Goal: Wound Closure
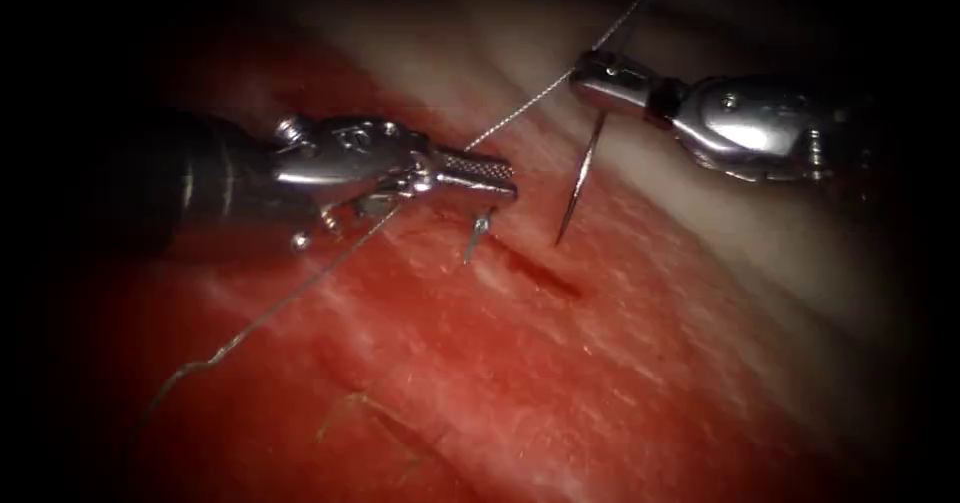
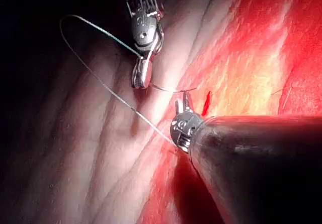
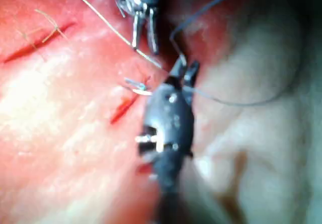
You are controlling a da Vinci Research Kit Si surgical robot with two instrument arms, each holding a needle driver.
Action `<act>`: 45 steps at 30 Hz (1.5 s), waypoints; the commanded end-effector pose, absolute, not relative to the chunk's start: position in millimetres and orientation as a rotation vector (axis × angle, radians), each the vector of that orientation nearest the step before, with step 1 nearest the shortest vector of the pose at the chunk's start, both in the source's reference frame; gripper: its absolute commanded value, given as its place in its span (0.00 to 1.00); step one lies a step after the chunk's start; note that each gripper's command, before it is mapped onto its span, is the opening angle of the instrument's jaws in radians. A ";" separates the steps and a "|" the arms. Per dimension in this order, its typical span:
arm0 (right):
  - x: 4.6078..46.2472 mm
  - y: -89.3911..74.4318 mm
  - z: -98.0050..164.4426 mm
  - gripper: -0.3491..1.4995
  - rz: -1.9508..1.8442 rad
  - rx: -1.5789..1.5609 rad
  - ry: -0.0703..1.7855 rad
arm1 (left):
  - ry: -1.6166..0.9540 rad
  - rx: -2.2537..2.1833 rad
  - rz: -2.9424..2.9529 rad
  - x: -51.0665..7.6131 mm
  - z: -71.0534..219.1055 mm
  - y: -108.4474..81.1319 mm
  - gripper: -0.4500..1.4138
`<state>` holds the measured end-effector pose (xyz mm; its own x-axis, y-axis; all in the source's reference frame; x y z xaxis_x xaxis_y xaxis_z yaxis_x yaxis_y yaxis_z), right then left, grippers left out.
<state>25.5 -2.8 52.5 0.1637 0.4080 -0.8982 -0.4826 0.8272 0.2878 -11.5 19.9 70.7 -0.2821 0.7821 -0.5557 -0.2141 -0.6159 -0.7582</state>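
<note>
Tissue point(image 1: 620, 363) lies below my tools. My right tool point(image 1: 590, 71) grips the needle point(image 1: 583, 178) (blunt end), tip hanging free right of the cut point(image 1: 535, 271). My left tool point(image 1: 495, 178) is parted, holding nothing, thread point(image 1: 520, 108) beside it.

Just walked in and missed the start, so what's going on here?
Two needle drivers are closing a cut in the tissue. The right tool holds the needle near its thread end; the needle hangs above the tissue just right of the cut, tip down, not in the tissue. The left tool sits over the cut's left end with its jaws open, holding nothing. The thread runs from the needle past the left tool and trails down to the left across the tissue.
</note>
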 end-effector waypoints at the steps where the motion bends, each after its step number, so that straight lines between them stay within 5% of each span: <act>1: 26.2 -3.3 53.5 0.00 0.618 -0.081 1.262 | -0.743 -1.276 1.986 -12.3 71.5 19.0 0.14; 45: 28.0 -5.5 54.9 0.00 0.360 -0.298 1.248 | -0.814 -1.025 2.328 -14.2 78.0 12.7 0.29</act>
<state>27.3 -5.2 54.5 0.2780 0.0994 -0.9554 -0.4221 0.9061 -0.0285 -13.7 13.0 77.4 -0.6129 0.6160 -0.4948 -0.1754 -0.7166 -0.6750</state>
